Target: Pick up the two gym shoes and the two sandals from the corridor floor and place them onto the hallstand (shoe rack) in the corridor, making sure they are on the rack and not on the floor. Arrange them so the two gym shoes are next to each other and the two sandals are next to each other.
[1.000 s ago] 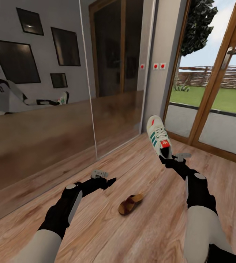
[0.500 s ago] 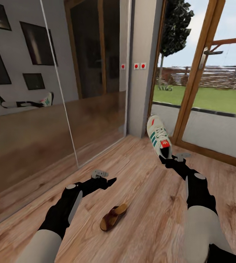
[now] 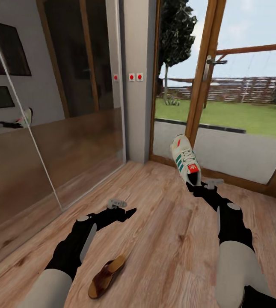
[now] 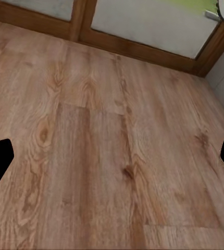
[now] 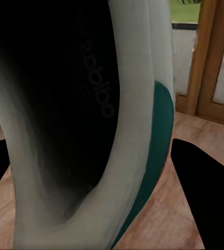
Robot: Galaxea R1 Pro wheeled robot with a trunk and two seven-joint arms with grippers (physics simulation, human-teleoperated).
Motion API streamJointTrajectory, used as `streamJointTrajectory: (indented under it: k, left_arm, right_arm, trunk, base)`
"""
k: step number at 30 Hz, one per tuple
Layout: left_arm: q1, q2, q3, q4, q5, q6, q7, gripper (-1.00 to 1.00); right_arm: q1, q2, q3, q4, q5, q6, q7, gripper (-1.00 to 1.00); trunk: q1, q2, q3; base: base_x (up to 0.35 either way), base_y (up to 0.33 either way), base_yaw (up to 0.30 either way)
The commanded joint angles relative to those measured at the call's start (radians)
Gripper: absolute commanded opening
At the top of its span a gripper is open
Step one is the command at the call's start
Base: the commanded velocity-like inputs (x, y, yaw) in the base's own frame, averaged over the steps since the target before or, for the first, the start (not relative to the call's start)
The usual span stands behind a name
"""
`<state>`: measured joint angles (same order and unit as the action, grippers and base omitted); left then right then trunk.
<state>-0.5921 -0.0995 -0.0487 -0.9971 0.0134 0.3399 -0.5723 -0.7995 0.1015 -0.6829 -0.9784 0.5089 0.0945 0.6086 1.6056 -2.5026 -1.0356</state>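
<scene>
Turning with a shoe in hand, hallstand not yet in view.

The view has swung right: the sandal (image 3: 106, 276) now lies near-left on the floor (image 3: 172, 231), the glass door (image 3: 223, 128) ahead. The right end effector (image 3: 194, 185) pinches the gym shoe (image 3: 185, 159) by its heel, aloft. The left end effector (image 3: 127, 211) is spread, empty. The mirrored wardrobe (image 3: 48, 128) flanks the left.

Mirrored sliding door (image 3: 48, 141): at the left, reflecting a grey wall hung with dark framed pictures (image 3: 7, 53).
Grey wall pillar (image 3: 138, 81): between the mirrored door and the glazed door, bearing two small white plates with red dots (image 3: 132, 77).
Wood-framed glazed door (image 3: 197, 85): fitted with a metal lever handle (image 3: 212, 62).
Outdoors through the glass: green lawn (image 3: 223, 117), dark tree (image 3: 175, 30), slatted fence (image 3: 223, 90), pale sky.
</scene>
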Motion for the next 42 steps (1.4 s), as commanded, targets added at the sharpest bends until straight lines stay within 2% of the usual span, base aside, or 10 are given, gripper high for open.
streamJointTrajectory:
  k: [1, 19, 37, 42]
  left_arm:
    - [0.000, 0.000, 0.001, -0.002, 0.002, 0.008, -0.003, 1.00]
    - [0.000, 0.000, 0.001, -0.002, 0.002, 0.008, -0.003, 1.00]
    - [0.000, 0.000, 0.001, -0.002, 0.002, 0.008, -0.003, 1.00]
    - [0.000, 0.000, 0.001, -0.002, 0.002, 0.008, -0.003, 1.00]
  right_arm:
    - [-0.001, 0.001, -0.004, -0.002, 0.002, 0.005, 0.008, -1.00]
    - [-0.001, 0.001, -0.004, -0.002, 0.003, 0.004, 0.007, -1.00]
    - [-0.001, 0.003, -0.004, -0.002, 0.003, 0.005, 0.008, -1.00]
    - [-0.001, 0.003, -0.004, -0.002, 0.003, 0.004, 0.008, -1.00]
  trunk:
    - [0.000, 0.000, -0.001]
    - [0.000, 0.000, -0.001]
    - [0.000, 0.000, -0.001]
    - [0.000, 0.000, -0.001]
  base:
    - [0.263, -0.201, -0.273]
    - [0.240, -0.230, -0.245]
    - [0.237, -0.236, -0.008]
    - [0.237, -0.236, 0.205]
